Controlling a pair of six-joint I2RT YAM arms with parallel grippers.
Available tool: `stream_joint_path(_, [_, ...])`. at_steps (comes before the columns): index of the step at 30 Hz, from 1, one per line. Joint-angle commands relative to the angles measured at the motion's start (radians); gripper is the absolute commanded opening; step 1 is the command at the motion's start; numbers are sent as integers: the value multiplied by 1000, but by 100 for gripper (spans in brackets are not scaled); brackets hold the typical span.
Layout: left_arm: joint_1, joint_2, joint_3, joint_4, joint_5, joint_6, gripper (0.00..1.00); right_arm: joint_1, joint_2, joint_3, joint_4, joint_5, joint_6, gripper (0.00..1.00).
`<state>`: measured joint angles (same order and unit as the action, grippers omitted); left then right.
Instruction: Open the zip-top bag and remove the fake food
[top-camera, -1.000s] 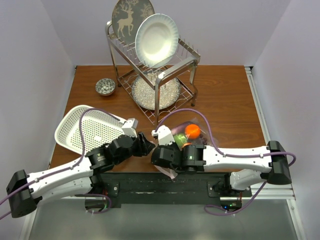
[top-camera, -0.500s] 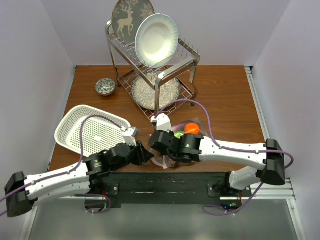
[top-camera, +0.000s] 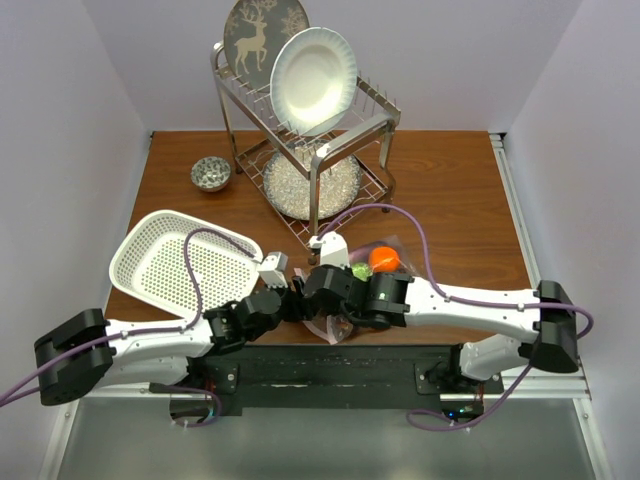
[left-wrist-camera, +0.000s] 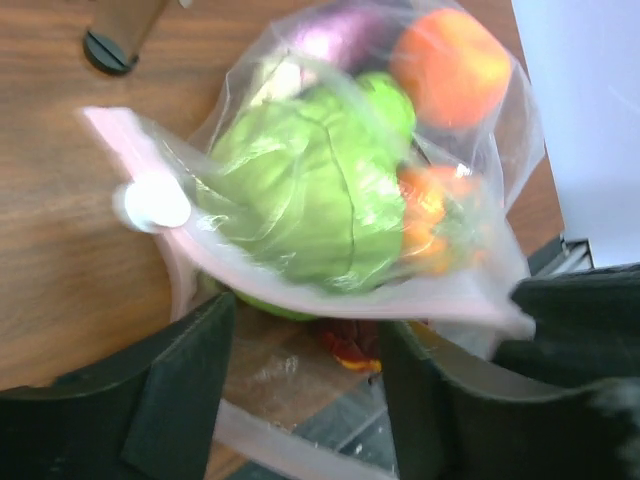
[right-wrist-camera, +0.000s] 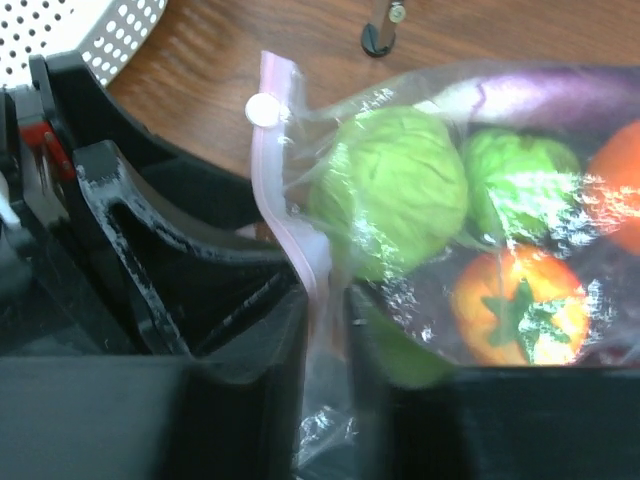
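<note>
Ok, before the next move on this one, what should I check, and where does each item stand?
1. Fake food inside the zip-top bag: ok.
2. Zip strip runs down between the right fingers: ok.
3. Right fingers clamped on the zip strip: cannot tell; only a narrow gap shows.
4. Left fingers apart, with bag film between them, not pinched: ok.
5. Bag mouth parted enough to reach the fake food: cannot tell.
</note>
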<state>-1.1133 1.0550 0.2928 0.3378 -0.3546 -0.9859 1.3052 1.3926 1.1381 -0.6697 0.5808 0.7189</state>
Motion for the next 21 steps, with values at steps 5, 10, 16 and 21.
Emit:
stream_joint_path(5, [-3, 54, -34, 223, -112, 42, 72, 3, -231, -86, 6, 34, 30, 53])
stream_joint_path(10, [-3, 85, -49, 259, -110, 35, 70, -173, -273, -162, 62, -102, 1, 33])
stream_joint_path(16, [-5, 92, -69, 320, -124, 59, 75, -317, -138, -126, 165, -216, -85, 26])
stream_joint_path(21, [-5, 112, -61, 336, -115, 95, 84, -346, 12, -87, 205, -239, -90, 18])
